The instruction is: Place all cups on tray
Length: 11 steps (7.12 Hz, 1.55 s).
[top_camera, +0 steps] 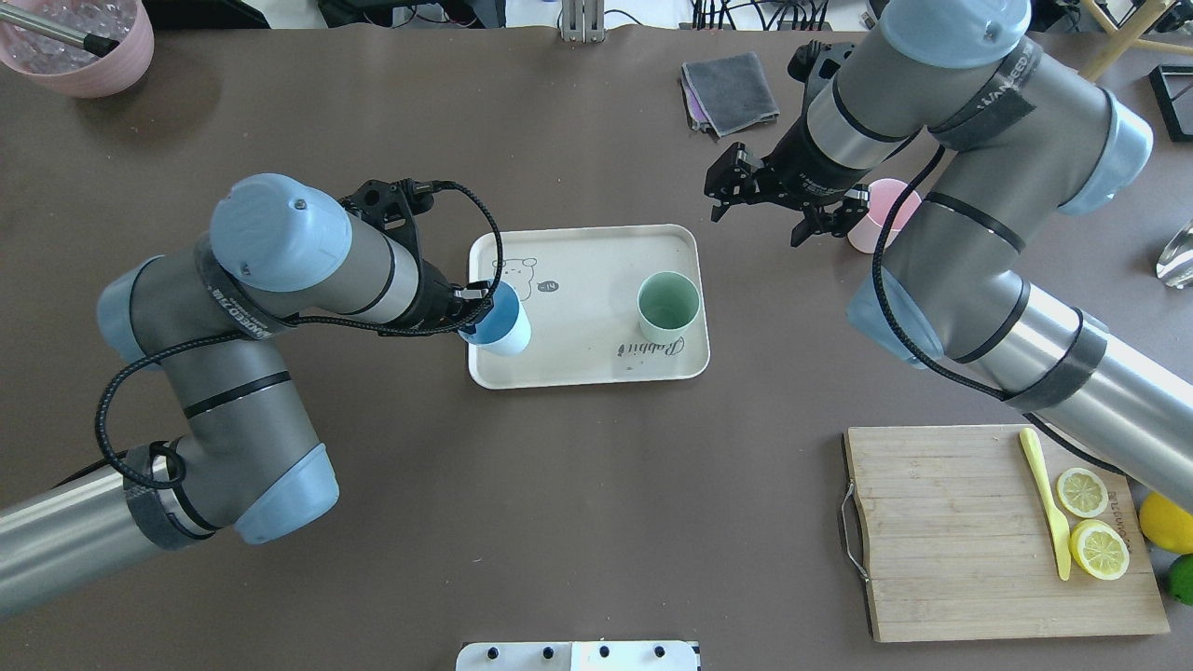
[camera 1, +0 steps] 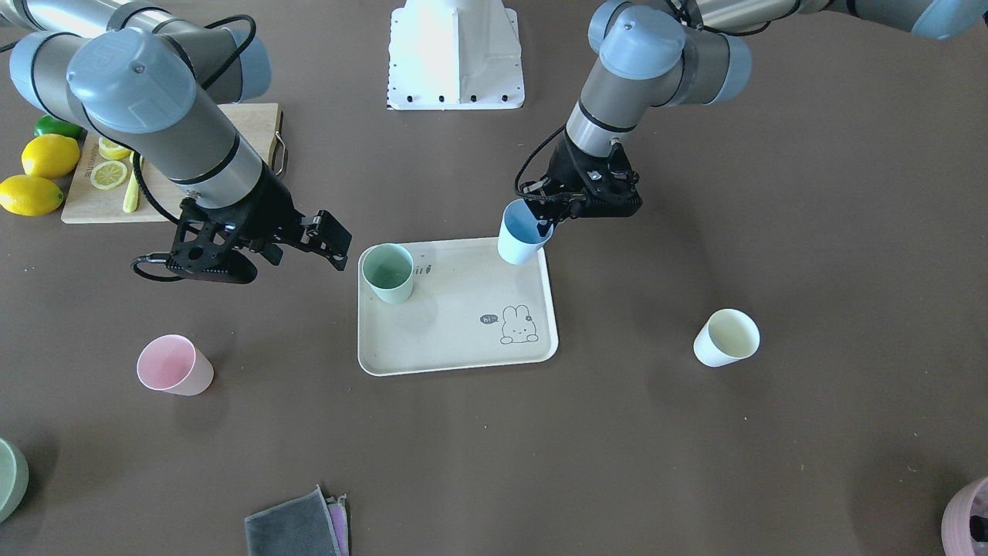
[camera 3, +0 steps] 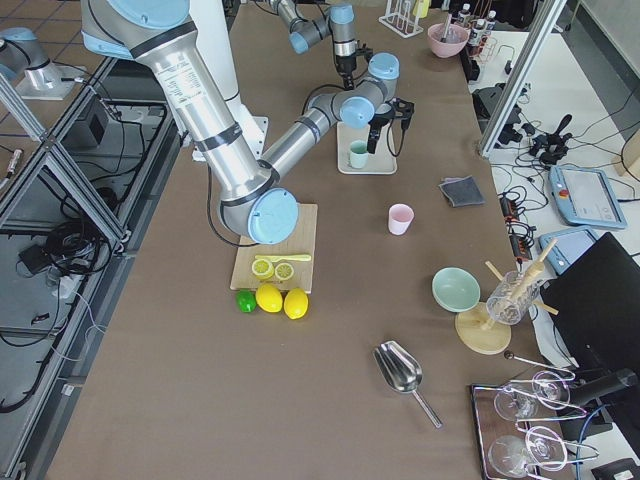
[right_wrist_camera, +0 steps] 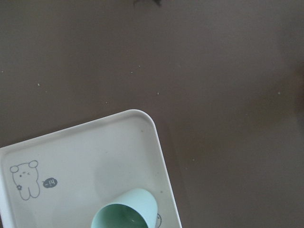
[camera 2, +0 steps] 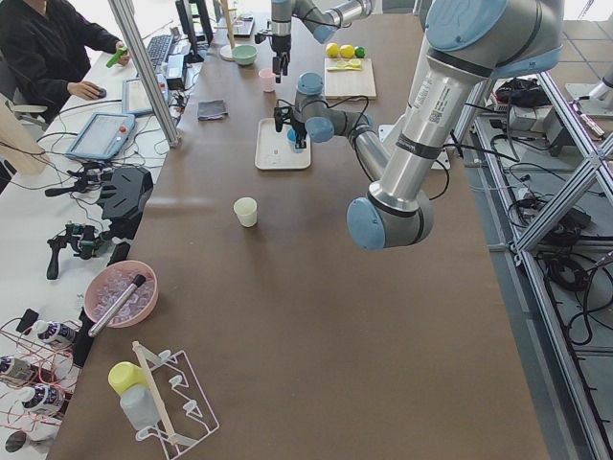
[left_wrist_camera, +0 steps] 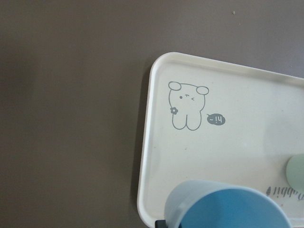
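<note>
Fig. (overhead view): we judge cup 2 of 4 in placement. L gripper [top_camera: 466, 312] clamps light-blue matte tumbler [top_camera: 501, 324] above 8 o'clock corner of beige rimmed tray [top_camera: 578, 365]; R gripper [top_camera: 769, 212] spread, empty. Next: lower, level, release.

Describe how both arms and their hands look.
Both the left arm and right arm are silver-grey tubes with pale blue joint caps, black bands with white lettering and looping black cables. The left hand and right hand are black, two-fingered.
</note>
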{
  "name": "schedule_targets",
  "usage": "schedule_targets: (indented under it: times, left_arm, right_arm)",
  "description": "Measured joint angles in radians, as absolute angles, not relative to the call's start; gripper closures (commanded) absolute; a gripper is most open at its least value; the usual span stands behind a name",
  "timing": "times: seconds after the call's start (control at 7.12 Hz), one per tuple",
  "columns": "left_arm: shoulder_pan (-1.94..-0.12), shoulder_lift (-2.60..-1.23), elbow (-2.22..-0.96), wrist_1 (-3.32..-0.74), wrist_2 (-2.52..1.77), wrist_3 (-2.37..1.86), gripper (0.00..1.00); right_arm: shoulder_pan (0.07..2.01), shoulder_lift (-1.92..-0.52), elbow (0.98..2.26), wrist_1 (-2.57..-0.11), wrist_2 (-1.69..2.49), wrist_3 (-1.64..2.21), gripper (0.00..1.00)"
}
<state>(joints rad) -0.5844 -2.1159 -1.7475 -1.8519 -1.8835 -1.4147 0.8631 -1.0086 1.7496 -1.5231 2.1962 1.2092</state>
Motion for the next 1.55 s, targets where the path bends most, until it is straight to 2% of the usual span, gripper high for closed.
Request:
schedule_targets:
  times: [0.28,0.42,0.84,0.98,1.12,1.26,1.55]
  left_arm:
    - [-0.562,-2.154,-1.691,-1.855,-1.847,-1.415,1.00]
    - [-0.550,-2.162,-1.679,-1.856,-1.833,-1.415,0.94]
    - [-0.524,-2.166,-1.670,-1.858,-1.816,-1.412,0.93]
    - [-0.522,-2.166,-1.668,-1.858,-1.811,-1.408,0.28]
    - [-0.522,-2.166,-1.666,-1.858,-1.808,-1.399,0.07]
    - [-0.522,-2.166,-1.664,-1.858,-1.807,-1.386,0.03]
    - [-0.525,-2.165,-1.667,-1.858,-1.806,-1.370,0.03]
  right_arm:
    - [0.926,-1.057,1.764,-1.591,2.196,1.059,0.00]
    - [0.964,-1.087,1.757,-1.599,2.196,0.990,0.00]
    - [1.038,-1.139,1.713,-1.596,2.195,0.880,0.00]
    - [1.050,-1.142,1.699,-1.595,2.195,0.868,0.00]
    - [1.059,-1.142,1.686,-1.594,2.195,0.858,0.00]
    - [1.065,-1.142,1.668,-1.593,2.195,0.846,0.00]
    - [1.068,-1.142,1.630,-1.591,2.193,0.828,0.00]
